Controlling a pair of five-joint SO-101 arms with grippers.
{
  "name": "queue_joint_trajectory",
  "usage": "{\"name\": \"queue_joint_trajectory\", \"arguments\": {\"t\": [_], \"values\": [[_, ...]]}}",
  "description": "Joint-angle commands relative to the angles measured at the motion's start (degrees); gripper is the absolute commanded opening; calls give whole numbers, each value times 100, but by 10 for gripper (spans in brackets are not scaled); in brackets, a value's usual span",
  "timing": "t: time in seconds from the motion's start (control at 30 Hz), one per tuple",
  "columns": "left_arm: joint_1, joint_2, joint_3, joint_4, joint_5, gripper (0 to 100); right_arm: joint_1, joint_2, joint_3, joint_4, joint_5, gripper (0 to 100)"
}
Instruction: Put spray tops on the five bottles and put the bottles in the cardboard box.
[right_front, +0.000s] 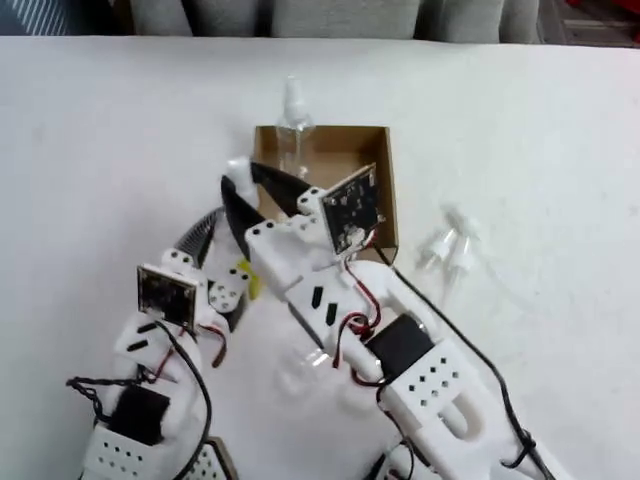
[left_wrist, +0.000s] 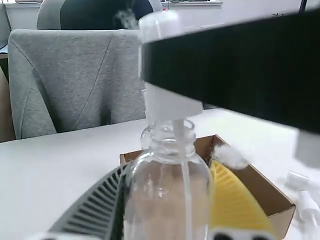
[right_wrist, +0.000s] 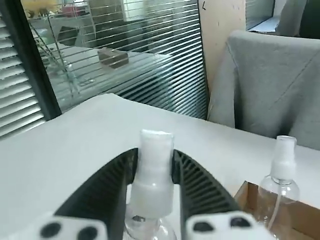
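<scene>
Cardboard box (right_front: 340, 160) holding one upright capped bottle (right_front: 293, 135), left gripper (left_wrist: 167, 180) clamped on second clear bottle (left_wrist: 167, 212), right gripper (right_wrist: 152, 155) pinching white spray top (right_wrist: 152, 177) over its neck

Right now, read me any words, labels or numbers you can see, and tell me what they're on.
No text can be read.
Circuit board: marks too small to read.
Other board: same.
Bottle, spray top, box: no labels show.
</scene>
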Motion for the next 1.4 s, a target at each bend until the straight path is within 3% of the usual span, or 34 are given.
{"name": "queue_joint_trajectory", "arguments": {"t": [0.0,0.2,0.37,1.1,1.37], "values": [[13,-110,-79,-62,-62,20,31,-101,-35,-13,-62,17],[13,-110,-88,-62,-62,20,57,-101,149,-646,-545,17],[13,-110,-88,-62,-70,20,48,-101,492,-1226,-527,16],[4,-110,-88,-62,-79,20,-110,-101,686,-1226,-527,26],[4,-110,-88,-62,-88,20,-110,-110,695,-1218,-527,191]]}}
